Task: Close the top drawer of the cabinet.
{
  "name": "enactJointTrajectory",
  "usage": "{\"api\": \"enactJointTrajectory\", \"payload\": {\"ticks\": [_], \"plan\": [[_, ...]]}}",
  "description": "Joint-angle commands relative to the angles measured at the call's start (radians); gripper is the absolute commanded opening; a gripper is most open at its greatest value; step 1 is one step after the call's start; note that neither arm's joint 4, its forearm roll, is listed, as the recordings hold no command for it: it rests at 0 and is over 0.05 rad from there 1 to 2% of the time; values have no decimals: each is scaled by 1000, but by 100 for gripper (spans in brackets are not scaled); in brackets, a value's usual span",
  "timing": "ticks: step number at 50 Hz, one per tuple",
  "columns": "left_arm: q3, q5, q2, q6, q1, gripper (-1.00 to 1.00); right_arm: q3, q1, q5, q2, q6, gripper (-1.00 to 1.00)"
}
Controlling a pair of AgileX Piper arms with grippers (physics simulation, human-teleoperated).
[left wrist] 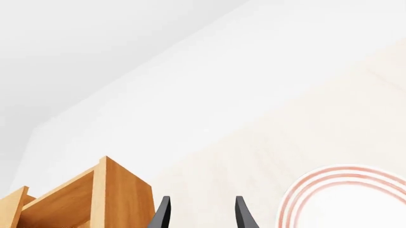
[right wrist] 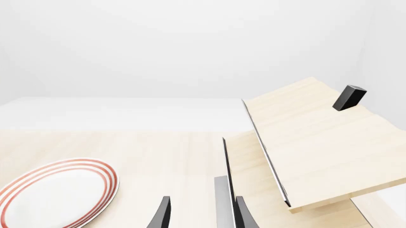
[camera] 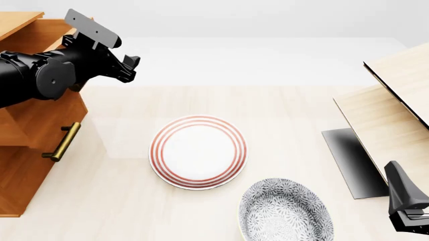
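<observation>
The orange-brown cabinet (camera: 27,170) stands at the table's left edge. The top drawer (camera: 41,36) is an open wooden box sticking out toward the right, and my left arm hides most of it, including its handle. A corner of the drawer box shows in the left wrist view (left wrist: 104,194). One brass bar handle (camera: 64,141) shows on the lower front below the arm. My left gripper (camera: 130,68) is open and empty, just past the drawer's front on its right side (left wrist: 203,216). My right gripper (right wrist: 203,216) is open and empty at the near right corner (camera: 402,201).
A white plate with red rings (camera: 198,152) lies mid-table. A grey patterned bowl (camera: 285,211) sits near the front edge. A pale light-wood structure (camera: 392,105) with a black panel (camera: 352,160) stands at the right, close to my right gripper.
</observation>
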Motion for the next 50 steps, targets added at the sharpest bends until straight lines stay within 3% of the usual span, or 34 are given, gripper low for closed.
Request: {"api": "enactJointTrajectory", "payload": {"ticks": [1, 50], "plan": [[42, 10, 24, 19, 62, 100, 0, 0, 0, 0, 0, 100], [142, -28, -60, 18, 287, 100, 0, 0, 0, 0, 0, 100]]}}
